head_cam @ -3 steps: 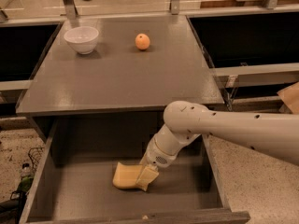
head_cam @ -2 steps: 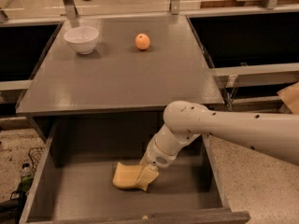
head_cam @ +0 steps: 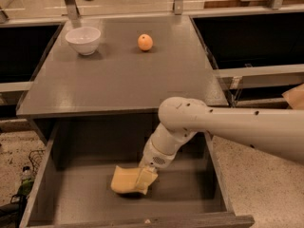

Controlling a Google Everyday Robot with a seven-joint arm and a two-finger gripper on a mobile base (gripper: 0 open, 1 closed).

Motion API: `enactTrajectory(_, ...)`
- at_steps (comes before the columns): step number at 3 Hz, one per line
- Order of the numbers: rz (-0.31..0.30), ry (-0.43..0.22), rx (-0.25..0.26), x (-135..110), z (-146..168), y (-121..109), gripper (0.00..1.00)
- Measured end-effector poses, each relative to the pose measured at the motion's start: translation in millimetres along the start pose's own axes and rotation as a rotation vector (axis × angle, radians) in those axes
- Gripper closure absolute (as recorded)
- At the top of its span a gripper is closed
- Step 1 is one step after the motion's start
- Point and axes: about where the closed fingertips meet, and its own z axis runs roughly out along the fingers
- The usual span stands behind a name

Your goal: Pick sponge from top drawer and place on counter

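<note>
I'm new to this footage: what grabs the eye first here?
The big white arm reaches from the picture's right down into the open drawer, its tool at the right end of the sponge held just above the drawer bottom. On the counter behind, a white bowl sits back left, an orange near it.

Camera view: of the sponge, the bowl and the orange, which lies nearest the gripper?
The sponge, in the open top drawer: the gripper is down at its right end. The white bowl and the orange sit far off on the counter.
</note>
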Motion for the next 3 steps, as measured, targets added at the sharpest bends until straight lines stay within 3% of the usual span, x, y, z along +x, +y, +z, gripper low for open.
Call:
enactTrajectory(2, -0.006, 0.047, 0.009, -17, -24, 15, 1.00)
enactTrajectory(3, -0.031, 0.080, 0.053, -30, -50, 28, 1.00)
